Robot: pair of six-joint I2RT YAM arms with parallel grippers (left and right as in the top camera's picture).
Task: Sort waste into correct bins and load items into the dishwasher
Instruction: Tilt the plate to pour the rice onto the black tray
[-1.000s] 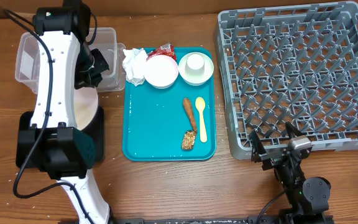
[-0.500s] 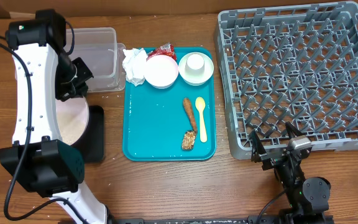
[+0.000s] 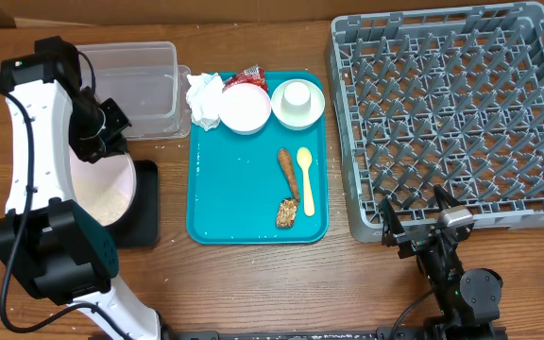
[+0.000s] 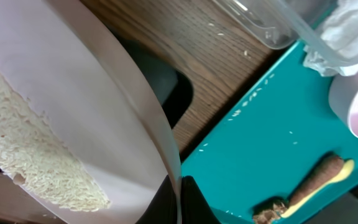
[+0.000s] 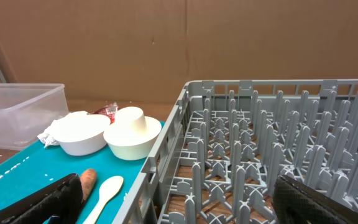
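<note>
My left gripper [image 3: 100, 134] is shut on the rim of the large white plate [image 3: 102, 194], which is tilted over the black tray [image 3: 146, 215]. In the left wrist view the jaws [image 4: 178, 200] pinch the plate's edge [image 4: 86, 106], and rice grains [image 4: 36, 155] lie on the plate. The clear tub [image 3: 135, 90] stands behind it. A napkin [image 3: 206, 94], a red wrapper [image 3: 250, 77], a bowl [image 3: 244, 107], a bowl holding the cup [image 3: 297, 94], brown food scraps [image 3: 287, 172] and the yellow spoon [image 3: 305, 179] lie on the teal tray. My right gripper [image 3: 414, 225] is open and empty at the front edge of the dish rack [image 3: 451, 113].
The teal tray [image 3: 244, 203] lies between the bins and the rack. The right wrist view shows the rack's pegs [image 5: 260, 143], the bowls [image 5: 79, 132], the spoon [image 5: 104, 190] and a cardboard wall behind the table.
My left arm has swung left and toward the front, away from the clear tub, carrying the plate. More of the plate now shows over the black tray. The right arm has not moved.
</note>
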